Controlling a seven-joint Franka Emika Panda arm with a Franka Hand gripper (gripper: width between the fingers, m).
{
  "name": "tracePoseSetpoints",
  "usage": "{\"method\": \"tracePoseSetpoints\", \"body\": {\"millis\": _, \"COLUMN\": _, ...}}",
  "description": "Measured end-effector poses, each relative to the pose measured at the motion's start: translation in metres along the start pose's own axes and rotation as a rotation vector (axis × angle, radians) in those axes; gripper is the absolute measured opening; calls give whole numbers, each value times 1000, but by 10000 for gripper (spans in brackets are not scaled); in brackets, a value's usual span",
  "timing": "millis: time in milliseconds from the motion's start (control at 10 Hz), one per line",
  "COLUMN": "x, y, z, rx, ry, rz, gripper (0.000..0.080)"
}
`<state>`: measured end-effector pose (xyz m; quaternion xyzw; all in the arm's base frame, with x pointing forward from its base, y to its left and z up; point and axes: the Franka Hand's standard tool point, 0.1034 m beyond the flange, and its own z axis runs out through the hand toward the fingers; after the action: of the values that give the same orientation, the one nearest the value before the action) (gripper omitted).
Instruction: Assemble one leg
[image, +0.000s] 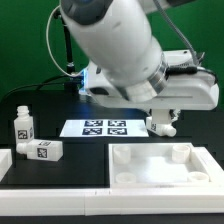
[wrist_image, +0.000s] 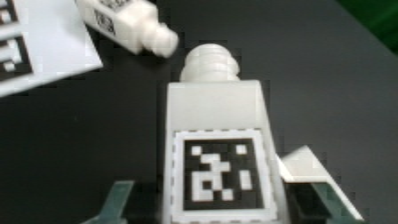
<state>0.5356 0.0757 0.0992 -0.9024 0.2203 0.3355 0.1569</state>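
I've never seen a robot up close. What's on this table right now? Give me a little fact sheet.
Gripper: fingers either side of a leg; firm grip unclear
Tag: on that leg, facing the wrist camera
Upright leg: exterior view's left
Lying leg: beside it, nearer the front
Marker board: table middle
Tray: front, exterior view's right

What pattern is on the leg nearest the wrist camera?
The leg carries a black-and-white square marker tag on a white body; wrist view shows it best.
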Motion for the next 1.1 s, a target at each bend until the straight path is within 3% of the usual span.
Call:
{"method": "tracePoseSetpoints", "body": {"millis": 200, "x": 7, "y": -20, "z": -39, "rx": 7, "ry": 136, "rz": -85, "gripper": 284}}
{"method": "tracePoseSetpoints", "body": {"millis": 400, "x": 12, "y": -51, "z": -64, "rx": -43, "ry": 383, "rz": -175, "gripper": 284}}
{"method": "tracePoseSetpoints", "body": {"millis": 500, "x": 5, "y": -56, "z": -54, "rx": -44, "ry": 455, "rz": -186, "gripper": 284}}
{"method": "tracePoseSetpoints", "body": {"millis": 800, "x": 13, "y": -56, "z": -56, "rx": -16, "ry": 634, "rz": -212, "gripper": 284}}
{"method": "tracePoseSetpoints", "body": {"millis": 900, "x": 28, "y": -51, "z": -58, "rx": -41, "ry": 747, "rz": -267, "gripper": 284}}
{"method": "tracePoseSetpoints", "body": {"millis": 1100, "x": 40, "y": -57, "z": -77, "rx": -86, "ry": 881, "rz": -367, "gripper": 284}}
